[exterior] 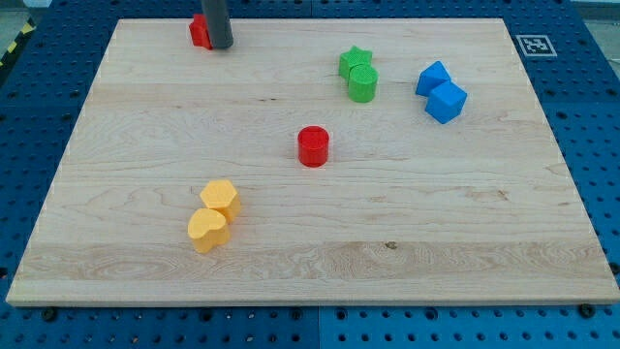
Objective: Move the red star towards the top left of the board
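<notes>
Tool tip [222,46] upright, touching red star [199,31]

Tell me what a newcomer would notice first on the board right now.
Probably my tip at the view's top left edge, pressed against the right side of the red star, which it partly hides. Next, the lone red cylinder near the middle, and then the colour pairs: green blocks, blue blocks, yellow blocks.
</notes>
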Controlling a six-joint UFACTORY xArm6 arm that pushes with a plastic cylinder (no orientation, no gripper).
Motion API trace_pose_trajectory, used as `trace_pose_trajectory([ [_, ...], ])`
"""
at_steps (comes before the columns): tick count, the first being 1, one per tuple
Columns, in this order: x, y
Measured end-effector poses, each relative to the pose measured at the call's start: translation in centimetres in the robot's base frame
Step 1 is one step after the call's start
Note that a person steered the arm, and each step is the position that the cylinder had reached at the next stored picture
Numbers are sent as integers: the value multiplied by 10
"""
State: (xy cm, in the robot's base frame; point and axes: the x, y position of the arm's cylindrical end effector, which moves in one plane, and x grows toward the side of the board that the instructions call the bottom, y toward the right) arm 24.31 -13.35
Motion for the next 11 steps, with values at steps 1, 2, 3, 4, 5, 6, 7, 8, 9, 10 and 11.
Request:
trace_pose_trajectory([
  [1,-3,6],
  [2,-22,17],
  [3,-30,24],
  [4,-30,25],
  [5,-30,13],
  [6,-30,-11],
  [7,-30,-21],
  [8,-31,-24],
  [9,-32,-20],
  [10,-20,-1],
  [11,5,26],
])
